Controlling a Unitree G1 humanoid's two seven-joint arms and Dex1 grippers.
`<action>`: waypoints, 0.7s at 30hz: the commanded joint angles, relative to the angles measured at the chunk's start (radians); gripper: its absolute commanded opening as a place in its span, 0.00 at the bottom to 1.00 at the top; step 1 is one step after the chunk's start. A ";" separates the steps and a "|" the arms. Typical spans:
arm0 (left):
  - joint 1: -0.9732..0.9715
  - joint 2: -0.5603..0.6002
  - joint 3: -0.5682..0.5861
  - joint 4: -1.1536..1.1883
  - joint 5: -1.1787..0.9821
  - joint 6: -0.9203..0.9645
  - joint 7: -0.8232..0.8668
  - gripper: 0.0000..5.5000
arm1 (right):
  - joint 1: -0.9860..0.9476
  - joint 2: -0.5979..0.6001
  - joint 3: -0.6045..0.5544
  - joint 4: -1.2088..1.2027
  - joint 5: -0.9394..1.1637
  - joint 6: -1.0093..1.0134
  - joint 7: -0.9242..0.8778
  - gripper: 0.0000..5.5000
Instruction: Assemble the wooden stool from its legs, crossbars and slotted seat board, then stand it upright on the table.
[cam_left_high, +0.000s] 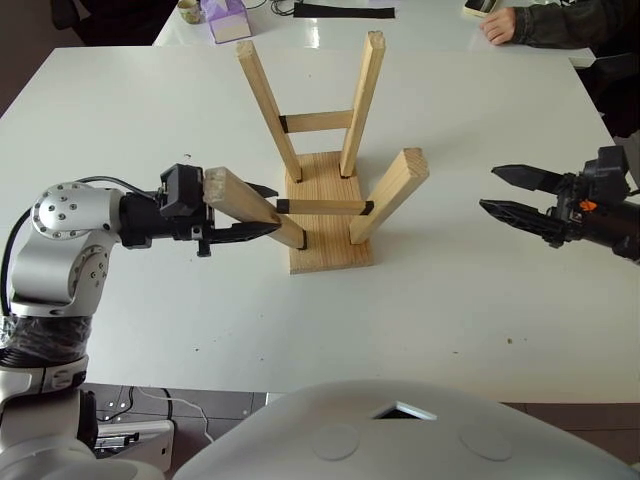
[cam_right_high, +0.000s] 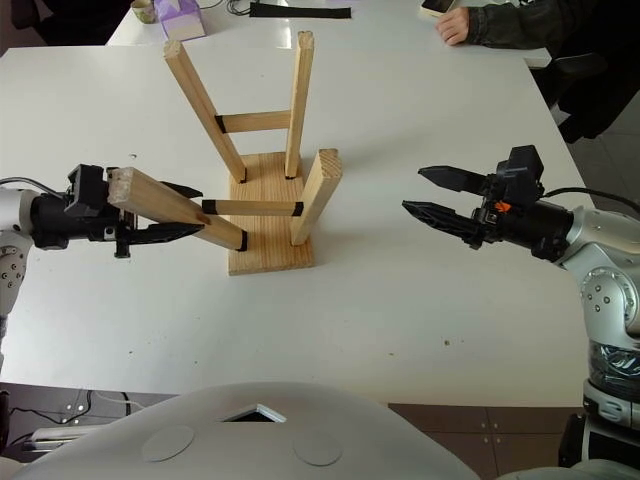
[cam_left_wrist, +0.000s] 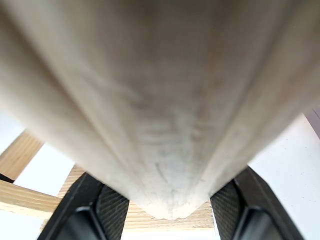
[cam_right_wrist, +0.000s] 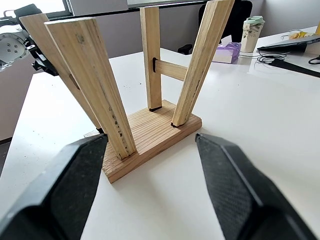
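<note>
On the table (cam_left_high: 450, 300) the stool (cam_left_high: 330, 180) rests upside down on its seat board (cam_left_high: 325, 245), with four legs and the far crossbar seemingly fitted, but the near crossbar's left end not yet in its leg. The left gripper (cam_left_high: 265, 208) clasps the near-left leg (cam_right_high: 175, 205), and the right gripper (cam_left_high: 492, 190) hangs wide, well apart. Fitting that end and turning the stool upright are left.

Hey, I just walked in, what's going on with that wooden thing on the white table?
A pale wooden stool sits upside down on the white table, its flat seat board down and its four legs and crossbars pointing up. The robot's left gripper is clamped on the near left leg, which leans outward. The right gripper is open, off to the stool's right and not touching it. The stool is not yet upright.
</note>
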 joint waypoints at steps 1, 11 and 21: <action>-0.007 0.019 -0.025 0.043 -0.006 0.125 0.003 0.37 | 0.016 -0.005 0.005 -0.017 -0.009 -0.014 0.009 0.59; -0.033 0.019 -0.095 0.061 0.055 0.125 -0.020 0.37 | 0.033 0.001 0.017 -0.051 -0.010 -0.018 -0.002 0.59; -0.062 -0.006 -0.133 0.060 0.083 0.134 0.038 0.37 | -0.189 0.105 -0.104 -0.238 0.393 0.116 -0.365 0.59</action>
